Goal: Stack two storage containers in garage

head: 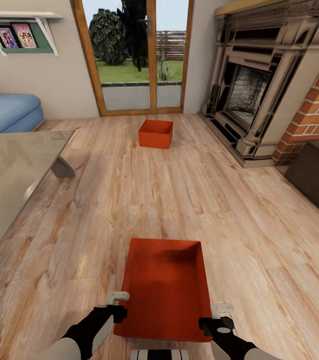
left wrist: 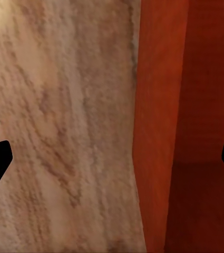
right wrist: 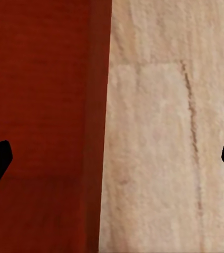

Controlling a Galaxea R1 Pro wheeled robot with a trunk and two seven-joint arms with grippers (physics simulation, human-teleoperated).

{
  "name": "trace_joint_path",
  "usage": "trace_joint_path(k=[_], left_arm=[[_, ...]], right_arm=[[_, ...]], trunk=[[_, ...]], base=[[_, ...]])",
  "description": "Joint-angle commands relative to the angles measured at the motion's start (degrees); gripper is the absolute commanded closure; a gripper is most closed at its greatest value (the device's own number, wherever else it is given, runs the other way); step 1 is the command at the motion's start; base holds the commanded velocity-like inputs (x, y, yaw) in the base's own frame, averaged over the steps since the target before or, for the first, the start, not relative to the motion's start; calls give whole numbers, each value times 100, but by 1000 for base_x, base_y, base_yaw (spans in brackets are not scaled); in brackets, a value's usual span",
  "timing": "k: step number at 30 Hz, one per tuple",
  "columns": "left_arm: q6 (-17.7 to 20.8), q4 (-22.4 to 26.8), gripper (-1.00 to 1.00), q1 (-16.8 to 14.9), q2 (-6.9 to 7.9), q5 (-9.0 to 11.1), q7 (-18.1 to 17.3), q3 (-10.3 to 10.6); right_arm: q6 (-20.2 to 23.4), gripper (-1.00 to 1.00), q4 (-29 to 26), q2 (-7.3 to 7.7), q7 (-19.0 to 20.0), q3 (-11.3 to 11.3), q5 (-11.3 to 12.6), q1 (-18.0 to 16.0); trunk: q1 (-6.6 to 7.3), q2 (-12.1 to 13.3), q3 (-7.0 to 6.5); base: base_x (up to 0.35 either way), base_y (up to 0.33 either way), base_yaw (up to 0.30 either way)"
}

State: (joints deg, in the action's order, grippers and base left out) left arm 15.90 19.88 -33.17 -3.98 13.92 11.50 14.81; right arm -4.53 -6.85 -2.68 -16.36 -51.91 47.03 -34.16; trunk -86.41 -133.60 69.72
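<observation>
Fingers apart on left gripper [head: 118,301] and right gripper [head: 223,314], straddling side walls of near orange-red ribbed open-top bin [head: 165,290] on wood-plank floor [head: 104,200]; probably light, thin-walled (flexible?); best gripped by rims.

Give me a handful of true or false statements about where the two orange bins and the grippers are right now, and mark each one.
1. The near storage container sits on the wood plank floor between the two grippers. True.
2. The far storage container is stacked on the near one. False: it stands apart, on the floor in front of the glass door.
3. The left gripper is open, its fingers straddling the near container's side wall. True.
4. The right gripper is shut on the container's wall. False: it is open, with the wall between its fingers.
5. The fireplace is at the left. False: it is at the right.
</observation>
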Motion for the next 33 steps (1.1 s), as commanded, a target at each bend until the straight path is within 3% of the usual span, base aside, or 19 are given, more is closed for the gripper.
trace_joint_path(k=[1,11,33], left_arm=[[27,16,-100,-3,-12,59,45,48],[32,18,-100,1,-189,59,45,57],[27,15,-100,-2,-177,67,45,57]], right_arm=[[-21,-100,-1,1,-9,-47,61,-3],[-21,-100,-1,8,10,-41,61,-3],[-11,-100,-1,-15,26,-91,51,-3]], trunk=[[1,-2,4],[1,-2,4],[1,-2,4]], base=[[0,0,0],[0,0,0],[0,0,0]])
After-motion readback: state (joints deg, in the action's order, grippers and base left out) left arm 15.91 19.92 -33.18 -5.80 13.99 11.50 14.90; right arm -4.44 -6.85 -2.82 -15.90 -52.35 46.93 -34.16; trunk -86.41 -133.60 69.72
